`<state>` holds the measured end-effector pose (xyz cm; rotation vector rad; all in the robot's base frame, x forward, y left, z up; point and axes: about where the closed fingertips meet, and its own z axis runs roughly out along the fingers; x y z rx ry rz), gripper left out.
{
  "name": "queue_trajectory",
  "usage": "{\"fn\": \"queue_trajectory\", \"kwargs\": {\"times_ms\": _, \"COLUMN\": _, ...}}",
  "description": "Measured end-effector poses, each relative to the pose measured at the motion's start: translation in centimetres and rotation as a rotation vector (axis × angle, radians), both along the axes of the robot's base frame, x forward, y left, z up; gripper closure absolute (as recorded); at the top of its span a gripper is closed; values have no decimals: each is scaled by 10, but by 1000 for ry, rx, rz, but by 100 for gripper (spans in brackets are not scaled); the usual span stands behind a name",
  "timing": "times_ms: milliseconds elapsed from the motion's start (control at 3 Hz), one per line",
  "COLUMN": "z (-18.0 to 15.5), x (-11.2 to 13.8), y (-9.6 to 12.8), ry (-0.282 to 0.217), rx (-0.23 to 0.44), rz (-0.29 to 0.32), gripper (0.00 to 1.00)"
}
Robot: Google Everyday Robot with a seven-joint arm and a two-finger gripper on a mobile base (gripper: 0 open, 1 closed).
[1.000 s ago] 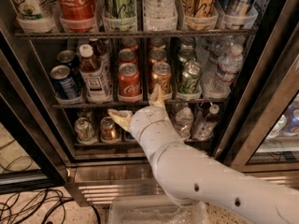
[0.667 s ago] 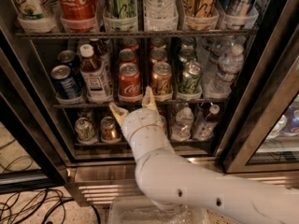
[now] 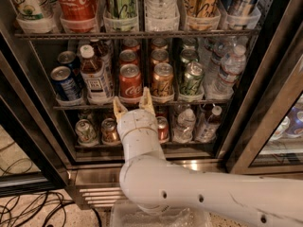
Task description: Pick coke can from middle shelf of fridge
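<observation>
**A:** Where is the coke can (image 3: 130, 82)?

**B:** At the front of the middle shelf (image 3: 71, 107) of the fridge (image 3: 189, 163), upright, with more cans in a row behind it. A copper-orange can (image 3: 162, 81) stands just beside it on one side and a brown bottle (image 3: 94, 74) with a white label on the other.

**A:** And the end effector (image 3: 132, 103)?

**B:** Just below and in front of the can, at the shelf's front edge. It is released: the 2 jaws stand apart and point up toward the can, gripping nothing. The white arm (image 3: 189, 193) reaches in from the lower right.

**A:** How will the can handle?

**B:** I judge it to be full, so it has some weight for its size. The wall is thin metal, stiff enough under a moderate squeeze but easy to dent. The painted surface is smooth and may be slick if chilled.

**A:** Where should it be held?

**B:** Across the middle of the body, 1 jaw on each side, below the silver top. The gaps to both neighbours look tight, so the jaws need to slide in without nudging them.
</observation>
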<state>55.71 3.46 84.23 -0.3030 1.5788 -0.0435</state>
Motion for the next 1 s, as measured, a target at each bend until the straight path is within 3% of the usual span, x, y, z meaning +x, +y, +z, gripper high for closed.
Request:
{"fn": "queue_trajectory", "kwargs": {"times_ms": 333, "z": 2, "x": 6, "y": -5, "ry": -22, "rx": 15, "rz": -57, "gripper": 39}}
{"fn": "queue_trajectory", "kwargs": {"times_ms": 667, "z": -3, "x": 44, "y": -4, "ry": -26, "rx": 26, "rz": -82, "gripper": 39}}
{"fn": "queue_trajectory", "kwargs": {"times_ms": 1000, "z": -11, "x": 56, "y": 0, "ry": -3, "rx": 31, "rz": -69, "gripper": 38}}
